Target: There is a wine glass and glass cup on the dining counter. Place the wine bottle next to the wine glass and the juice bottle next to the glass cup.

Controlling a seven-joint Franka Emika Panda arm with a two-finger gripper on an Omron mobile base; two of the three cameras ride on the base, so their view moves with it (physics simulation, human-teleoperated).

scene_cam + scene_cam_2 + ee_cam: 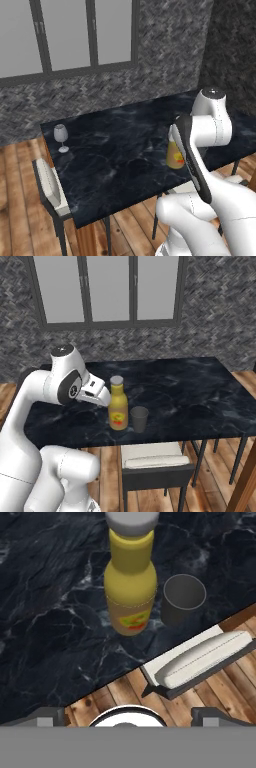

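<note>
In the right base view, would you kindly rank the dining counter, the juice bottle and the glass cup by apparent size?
1. dining counter
2. juice bottle
3. glass cup
Bottle and cup stand side by side, so nearness hardly skews the order.

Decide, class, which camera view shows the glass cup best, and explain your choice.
The hand view: the glass cup sits close and whole, its open rim plain, right beside the juice bottle. The right base view shows it smaller but complete near the dining counter's front edge. In the left base view the arm stands where it would be.

base views: behind arm, left/right — share dining counter | hand view: close, down on juice bottle
</note>
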